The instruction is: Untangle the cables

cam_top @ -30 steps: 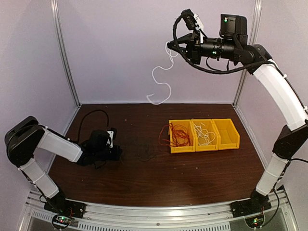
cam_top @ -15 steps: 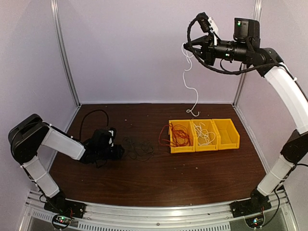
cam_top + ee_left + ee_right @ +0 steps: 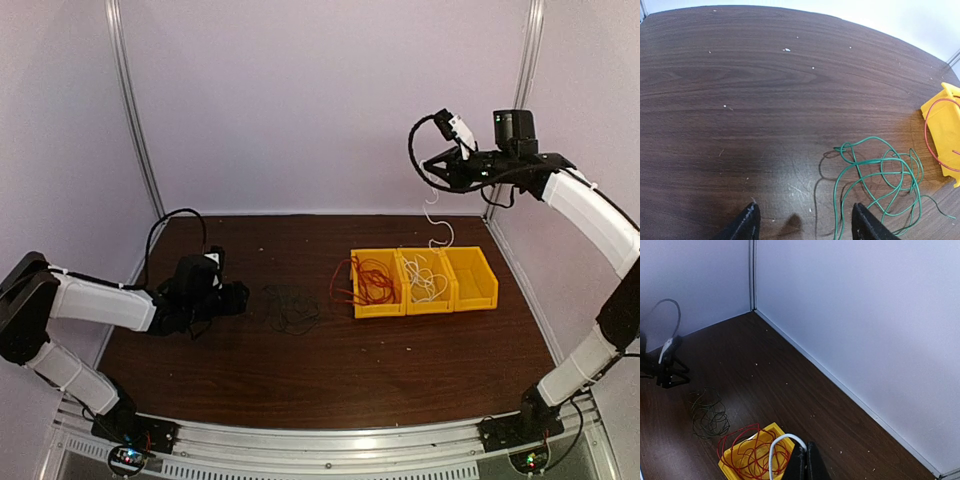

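Over the table's right rear, seen from above, the right gripper (image 3: 436, 176) pinched a white cable (image 3: 432, 215) whose tail dangled above the middle yellow bin (image 3: 430, 306). A second earlier that arm was far higher, with the cable swinging clear of the bins. A red cable (image 3: 374, 283) lay in the left bin (image 3: 378, 310). The left gripper (image 3: 238, 296) sat left of the green cable (image 3: 290, 308), apart from it.

From the left wrist, the fingers (image 3: 747, 225) stood spread, and the green cable lay just ahead of the right one.

From the right wrist, the fingers (image 3: 812, 465) were pressed together on the white cable.
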You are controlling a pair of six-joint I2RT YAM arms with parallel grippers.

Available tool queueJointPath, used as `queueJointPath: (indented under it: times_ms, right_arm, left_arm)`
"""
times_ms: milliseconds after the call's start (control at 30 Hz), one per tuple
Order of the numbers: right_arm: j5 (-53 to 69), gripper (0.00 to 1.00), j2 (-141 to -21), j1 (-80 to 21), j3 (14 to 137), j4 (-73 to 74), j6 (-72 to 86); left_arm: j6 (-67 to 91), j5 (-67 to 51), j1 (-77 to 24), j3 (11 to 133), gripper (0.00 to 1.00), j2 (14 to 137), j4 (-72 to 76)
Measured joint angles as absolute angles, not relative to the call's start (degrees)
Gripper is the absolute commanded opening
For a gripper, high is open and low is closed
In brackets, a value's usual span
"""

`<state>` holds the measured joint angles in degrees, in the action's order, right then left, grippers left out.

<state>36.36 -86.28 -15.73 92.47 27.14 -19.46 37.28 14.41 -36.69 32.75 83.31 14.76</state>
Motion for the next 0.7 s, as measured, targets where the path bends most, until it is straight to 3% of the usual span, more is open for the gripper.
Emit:
queueJointPath:
  times_ms: [300,700]
  right_arm:
    - [38.9,0.0,-88.7,-13.0,81.3,21.3,-18.9]
    - [40.1,0.0,-89.7,-13.0,78.2,17.6,-18.0]
  left_arm:
    - [36.8,15.6,-36.7,32.8,0.64,83.0,14.7]
    - [36.7,15.6,-36.7,32.8,0.64,85.6,14.9]
